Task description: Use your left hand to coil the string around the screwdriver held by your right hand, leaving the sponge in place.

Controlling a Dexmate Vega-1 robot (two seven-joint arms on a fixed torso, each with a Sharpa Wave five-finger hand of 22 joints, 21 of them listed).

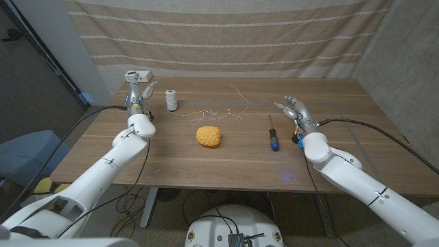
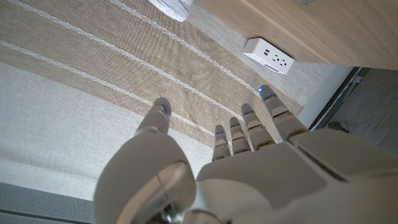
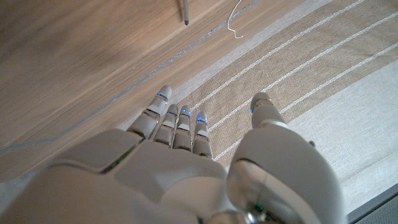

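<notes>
A white string (image 1: 218,110) trails loose across the far middle of the table, and its spool (image 1: 171,100) stands upright at the string's left end. The screwdriver (image 1: 273,134), blue-handled with a dark shaft, lies on the table right of the yellow sponge (image 1: 209,136). My left hand (image 1: 139,94) is raised at the far left near the spool, fingers spread, holding nothing. My right hand (image 1: 292,108) hovers just right of the screwdriver, open and apart from it. The right wrist view shows my right hand (image 3: 186,155), the screwdriver tip (image 3: 185,12) and a string end (image 3: 235,25).
A striped fabric backdrop (image 1: 226,34) hangs behind the table. A white power strip (image 2: 268,55) lies at the table's far left edge, near my left hand (image 2: 249,162). Bare wood (image 1: 206,171) spreads along the near side.
</notes>
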